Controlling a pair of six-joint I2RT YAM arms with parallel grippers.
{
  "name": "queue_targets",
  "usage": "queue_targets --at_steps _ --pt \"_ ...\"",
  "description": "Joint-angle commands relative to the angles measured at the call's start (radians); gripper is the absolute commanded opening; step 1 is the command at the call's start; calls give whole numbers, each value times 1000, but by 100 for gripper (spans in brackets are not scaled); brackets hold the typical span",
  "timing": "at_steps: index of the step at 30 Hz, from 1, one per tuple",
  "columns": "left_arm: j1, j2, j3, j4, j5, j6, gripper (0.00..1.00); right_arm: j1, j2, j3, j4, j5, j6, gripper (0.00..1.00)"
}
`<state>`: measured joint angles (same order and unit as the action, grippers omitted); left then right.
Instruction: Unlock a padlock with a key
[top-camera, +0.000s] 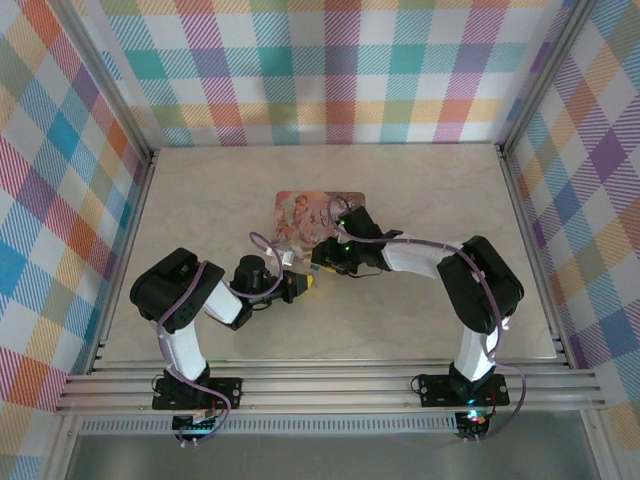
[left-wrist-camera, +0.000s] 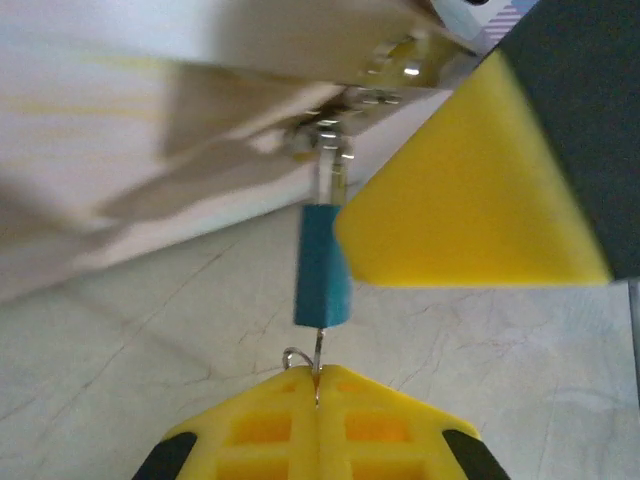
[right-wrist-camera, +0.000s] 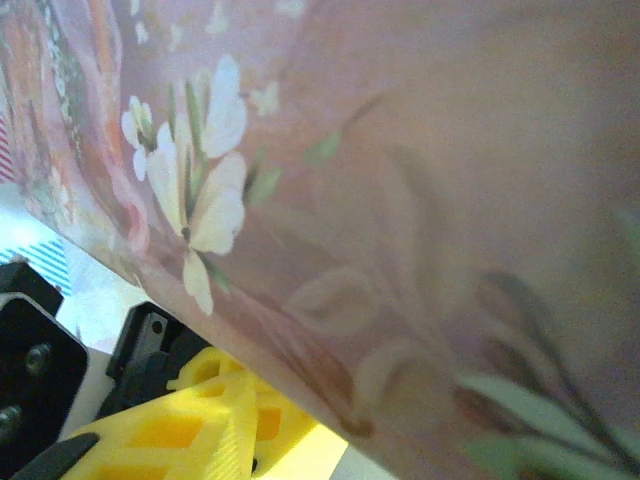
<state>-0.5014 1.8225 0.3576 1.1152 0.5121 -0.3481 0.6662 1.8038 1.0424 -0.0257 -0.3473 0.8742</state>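
The blue padlock (left-wrist-camera: 322, 265) hangs by its silvery shackle (left-wrist-camera: 331, 170) from the clasp at the edge of the pink illustrated tin (top-camera: 318, 214). My left gripper (left-wrist-camera: 318, 376) is shut on the thin silvery key (left-wrist-camera: 319, 352), whose tip enters the bottom of the padlock's body. A small wire ring (left-wrist-camera: 292, 356) sticks out beside the key. In the left wrist view one yellow finger (left-wrist-camera: 470, 205) of my right gripper (top-camera: 326, 262) rests against the padlock's right side. The right wrist view looks along the tin's flowered face (right-wrist-camera: 400, 200), which hides most of the right fingers (right-wrist-camera: 200, 430).
The tin lies mid-table on the pale marbled tabletop (top-camera: 420, 320). Both arms meet just in front of its near edge. Checked walls and metal rails enclose the table on three sides.
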Motion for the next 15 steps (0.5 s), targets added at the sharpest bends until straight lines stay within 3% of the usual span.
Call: queue_targets --at_steps 1,6,15 --pt "-6 18 -16 5 -16 12 0 -4 -23 -51 -63 22 109 51" --pt "-6 -2 -19 -16 -21 11 0 14 -48 -56 -65 84 114 58" --pt "-6 -22 -12 -41 -31 -7 0 60 -14 -58 -10 153 182 58"
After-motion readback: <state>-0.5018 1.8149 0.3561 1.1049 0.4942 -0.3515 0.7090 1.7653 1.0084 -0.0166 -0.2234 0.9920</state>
